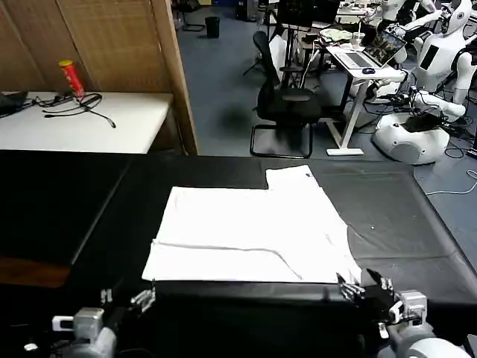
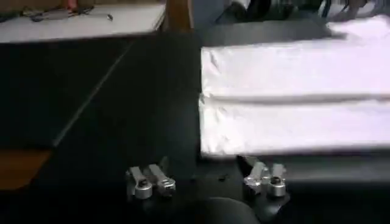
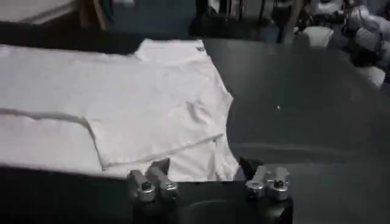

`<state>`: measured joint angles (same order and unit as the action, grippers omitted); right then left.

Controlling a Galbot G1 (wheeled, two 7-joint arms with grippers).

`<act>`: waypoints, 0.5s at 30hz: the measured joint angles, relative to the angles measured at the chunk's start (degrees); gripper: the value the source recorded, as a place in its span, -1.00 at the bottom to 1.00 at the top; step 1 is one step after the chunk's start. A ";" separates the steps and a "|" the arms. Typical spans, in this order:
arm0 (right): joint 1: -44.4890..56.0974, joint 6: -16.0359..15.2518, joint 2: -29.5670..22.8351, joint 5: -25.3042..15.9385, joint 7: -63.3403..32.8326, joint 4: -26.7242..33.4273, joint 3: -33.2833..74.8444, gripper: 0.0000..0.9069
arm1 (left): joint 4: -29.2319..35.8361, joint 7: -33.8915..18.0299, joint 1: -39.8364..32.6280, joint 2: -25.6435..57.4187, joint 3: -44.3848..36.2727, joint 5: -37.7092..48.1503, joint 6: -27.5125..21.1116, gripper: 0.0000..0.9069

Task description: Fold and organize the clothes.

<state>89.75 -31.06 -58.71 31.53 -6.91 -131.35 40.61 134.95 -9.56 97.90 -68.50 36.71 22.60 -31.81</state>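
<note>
the white t-shirt (image 1: pixel 246 231) lies partly folded on the black surface (image 1: pixel 387 216). the left gripper (image 1: pixel 123 302) at 7 o'clock and the right gripper (image 1: pixel 363 287) at 5 o'clock are both released. each should pinch one near corner firmly.

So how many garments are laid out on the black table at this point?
1: a plain white cotton T-shirt, partly folded, lying flat near the front edge of the black table, between the left hand and the right hand, both open. Nothing looks hidden beneath it.

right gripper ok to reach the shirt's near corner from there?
Probably yes. The right gripper is open, just off the T-shirt at its near right corner, with nothing between them on the black table.
</note>
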 joint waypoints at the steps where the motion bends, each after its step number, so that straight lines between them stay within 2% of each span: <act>1: -2.46 0.35 0.41 0.12 -0.03 1.54 -0.61 0.94 | -0.91 -0.47 -2.02 0.63 -0.29 1.43 -0.09 0.94; 6: -16.56 0.89 1.30 0.42 -0.29 11.17 -5.40 0.94 | -6.98 -1.78 -14.36 4.04 -2.75 8.26 -1.56 0.94; 10: -27.94 0.69 0.51 0.27 -0.45 20.94 -10.74 0.94 | -14.54 -1.96 -25.90 6.33 -5.80 14.88 -2.75 0.94; 15: -39.85 -0.71 -1.68 -0.53 -0.85 33.76 -17.22 0.94 | -25.61 -1.62 -38.92 6.91 -11.16 18.91 -3.78 0.94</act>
<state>49.90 -31.77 -60.39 31.00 -7.76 -97.59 23.39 109.34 -11.18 58.98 -61.59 25.55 41.50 -35.59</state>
